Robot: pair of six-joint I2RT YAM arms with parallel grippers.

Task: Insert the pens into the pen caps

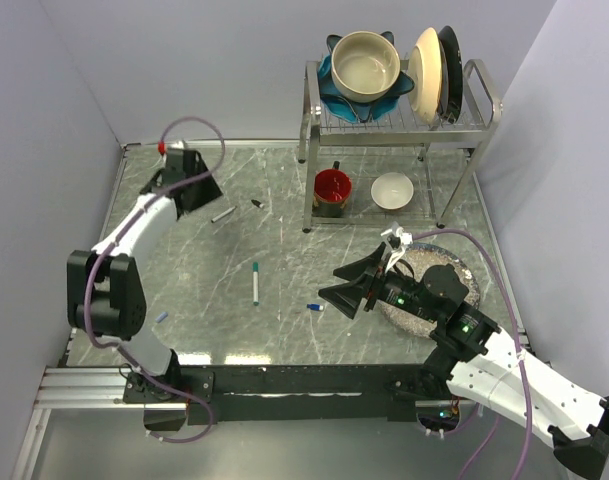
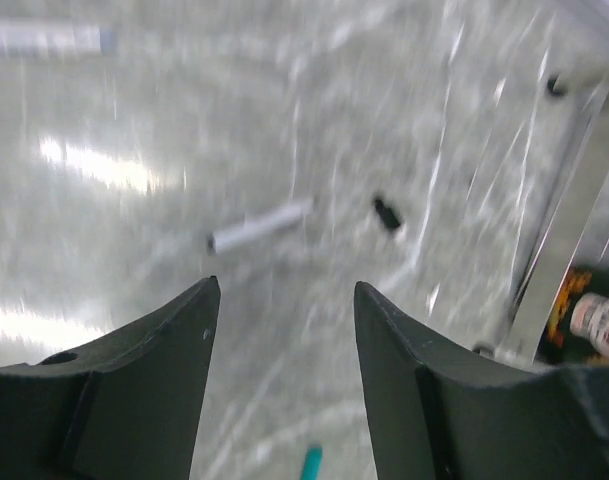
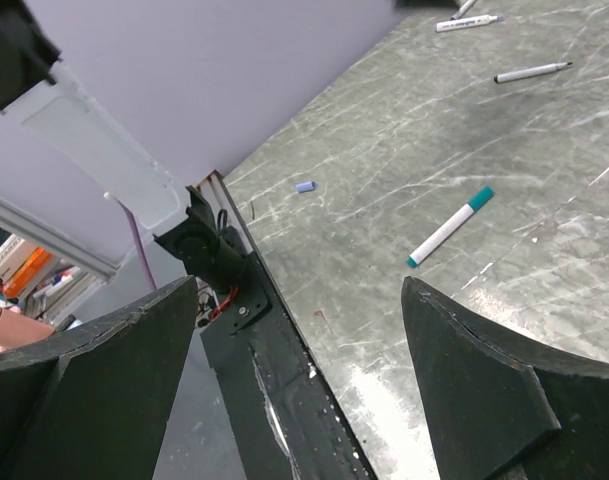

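Observation:
A white pen with a teal cap (image 1: 255,282) lies mid-table; it also shows in the right wrist view (image 3: 449,228). A bare grey pen (image 1: 222,215) and a black cap (image 1: 257,204) lie at the back left. In the blurred left wrist view, this pen (image 2: 259,227) and the black cap (image 2: 386,212) lie ahead of the fingers. A dark blue cap (image 1: 316,308) lies just below my right gripper (image 1: 329,282). A light blue cap (image 1: 163,317) lies front left, also seen from the right wrist (image 3: 305,186). Two more pens (image 3: 532,72) (image 3: 467,22) lie far off. My left gripper (image 1: 199,190) (image 2: 284,290) and right gripper (image 3: 299,290) are open and empty.
A metal dish rack (image 1: 464,122) at the back right holds a bowl (image 1: 365,62) and plates (image 1: 431,60). A red mug (image 1: 332,190) and a white bowl (image 1: 392,189) stand under it. A grey plate (image 1: 454,262) lies under the right arm. The table's front edge (image 3: 284,360) is nearer me than the right gripper.

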